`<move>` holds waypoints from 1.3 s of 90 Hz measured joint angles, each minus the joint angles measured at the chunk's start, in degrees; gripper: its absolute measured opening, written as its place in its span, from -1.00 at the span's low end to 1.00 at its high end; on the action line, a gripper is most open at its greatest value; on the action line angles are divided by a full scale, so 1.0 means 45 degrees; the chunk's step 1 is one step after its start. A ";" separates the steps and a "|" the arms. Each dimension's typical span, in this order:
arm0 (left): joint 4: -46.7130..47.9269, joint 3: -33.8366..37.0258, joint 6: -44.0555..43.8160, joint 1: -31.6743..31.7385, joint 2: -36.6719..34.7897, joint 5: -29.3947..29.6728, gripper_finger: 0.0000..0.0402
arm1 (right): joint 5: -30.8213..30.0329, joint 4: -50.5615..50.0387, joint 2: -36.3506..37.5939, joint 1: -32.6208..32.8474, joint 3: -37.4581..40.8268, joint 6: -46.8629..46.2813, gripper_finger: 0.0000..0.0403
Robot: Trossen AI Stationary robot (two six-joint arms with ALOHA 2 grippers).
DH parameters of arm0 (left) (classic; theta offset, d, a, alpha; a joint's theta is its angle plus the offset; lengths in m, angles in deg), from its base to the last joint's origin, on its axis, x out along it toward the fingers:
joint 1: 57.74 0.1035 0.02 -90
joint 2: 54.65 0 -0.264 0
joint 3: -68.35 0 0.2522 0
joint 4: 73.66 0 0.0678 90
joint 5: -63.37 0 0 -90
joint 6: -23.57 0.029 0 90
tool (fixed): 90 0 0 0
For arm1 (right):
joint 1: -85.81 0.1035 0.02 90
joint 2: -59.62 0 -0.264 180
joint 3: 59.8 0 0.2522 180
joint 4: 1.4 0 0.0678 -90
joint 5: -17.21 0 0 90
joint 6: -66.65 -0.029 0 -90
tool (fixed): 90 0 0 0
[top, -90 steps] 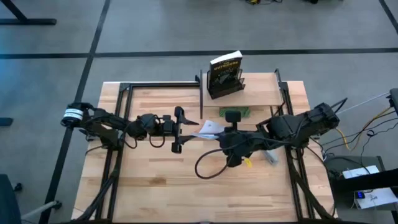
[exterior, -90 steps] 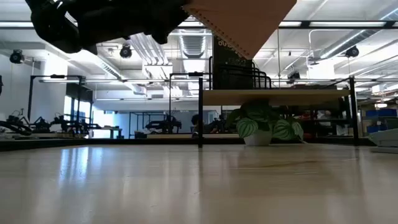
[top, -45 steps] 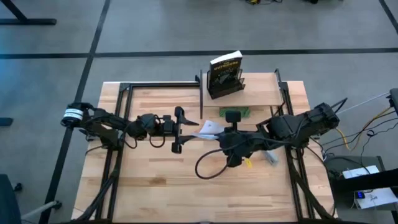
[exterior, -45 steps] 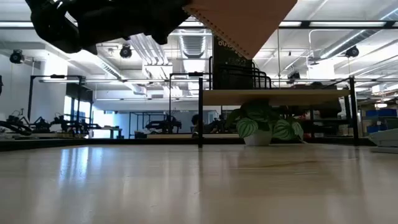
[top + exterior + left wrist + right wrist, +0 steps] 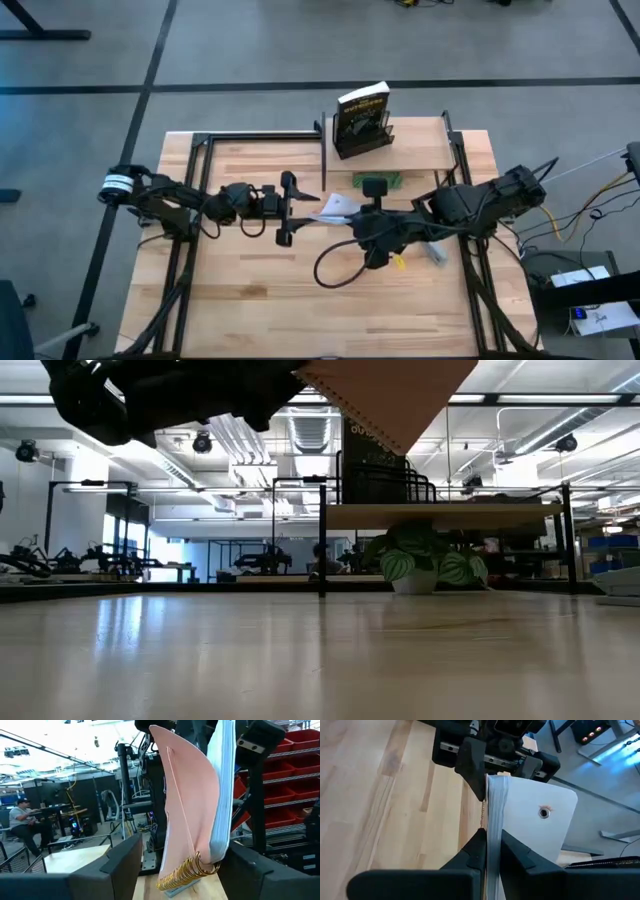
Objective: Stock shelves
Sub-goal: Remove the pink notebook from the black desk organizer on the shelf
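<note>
Notebook [image 5: 492, 810] clamped between right fingers [image 5: 492, 852], left fingers [image 5: 285, 208] released just beside it; shelf [image 5: 415, 150] beyond

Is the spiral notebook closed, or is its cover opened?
Opened: the pink cover bows away from the white pages, joined only at the spiral rings.

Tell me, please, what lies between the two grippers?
A spiral notebook, shown in the high view: the right gripper clamps its pages, the open left gripper flanks it.

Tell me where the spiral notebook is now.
In the high view, the spiral notebook is held above mid-table between both pincers, just in front of the shelf.
</note>
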 joint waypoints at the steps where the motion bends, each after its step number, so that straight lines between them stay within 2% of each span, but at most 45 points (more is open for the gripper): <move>1: 0.0001 0.0000 0.0000 0.0000 0.0000 0.0000 0.10 | 0.0000 0.0000 0.0000 -0.0001 0.0000 0.0000 -0.91; 29: 0.0008 0.0000 -0.0018 0.0000 0.0000 0.0000 0.16 | 0.0000 0.0000 0.0000 -0.0005 0.0000 0.0024 -0.91; 48: 0.0349 0.0000 -0.1049 0.0000 -0.0010 -0.0078 0.19 | 0.0003 0.0001 -0.0003 0.0000 0.0000 -0.0002 -0.91; 53: 0.0572 0.0000 -0.0934 0.0028 -0.0014 -0.1001 0.20 | 0.0008 0.0000 -0.0005 0.0000 0.0000 -0.0002 -0.91; 64: 0.1030 0.0000 0.0258 0.0175 -0.0024 -0.4825 0.20 | 0.0032 0.0022 -0.0005 0.0000 0.0000 0.0024 -0.91; 69: 0.0835 0.0000 0.0107 0.0169 -0.0024 -0.5205 0.19 | 0.0070 0.0030 -0.0005 0.0005 0.0000 0.0016 -0.91; 85: 0.0714 0.0000 0.0137 0.0199 -0.0039 -0.4308 0.15 | 0.0010 0.0000 -0.0010 -0.0009 0.0000 -0.0069 -0.91; 93: 0.0602 0.0000 -0.0282 0.0193 -0.0039 -0.2732 0.13 | 0.0005 0.0004 -0.0010 -0.0005 0.0000 -0.0107 -0.91; 103: 0.0437 0.0000 -0.2340 0.0218 -0.0049 -0.0950 0.12 | -0.0016 -0.0005 -0.0010 0.0000 0.0000 0.0001 -0.91; 109: 0.0452 0.0000 -0.3011 0.0220 -0.0049 -0.0822 0.13 | -0.0030 0.0009 -0.0010 -0.0004 0.0000 0.0034 -0.91; 117: 0.0413 0.0000 -0.1992 0.0233 -0.0049 -0.0794 0.15 | -0.0029 0.0005 -0.0010 -0.0010 0.0000 -0.0037 -0.91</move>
